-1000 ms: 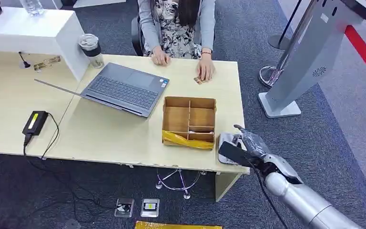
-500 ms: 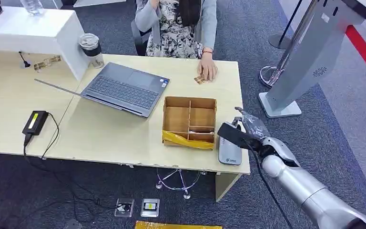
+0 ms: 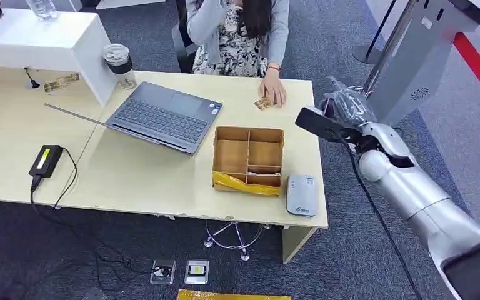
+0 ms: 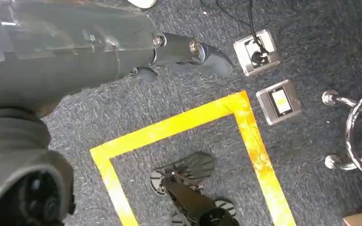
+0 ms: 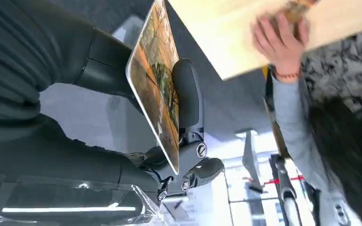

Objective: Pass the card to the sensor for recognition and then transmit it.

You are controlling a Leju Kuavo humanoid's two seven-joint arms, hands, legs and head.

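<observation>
1. Head view: my right hand [image 3: 344, 115] is raised off the far right corner of the tabletop [image 3: 131, 178], its fingers clamped on the card [image 3: 317, 124]. The sensor [image 3: 301, 194] lies flat on the tabletop just beside the wooden box [image 3: 249, 160], well apart from the card. I judge the sensor pass done and the hand-over in progress, since the card is up near the person's hand [image 3: 272, 94].

2. Left wrist view: my left hand [image 4: 70, 44] hangs over the carpet, holding nothing; the fingers [image 4: 188, 49] seem loosely extended, though I cannot tell their set for certain.

3. Right wrist view: the card [image 5: 156, 87] is pinched edge-on between thumb and fingers [image 5: 188, 101], with the person's hand [image 5: 280, 35] resting on the tabletop edge beyond. Next I need to extend toward that hand, hold the card steady, and release only once it is taken.
</observation>
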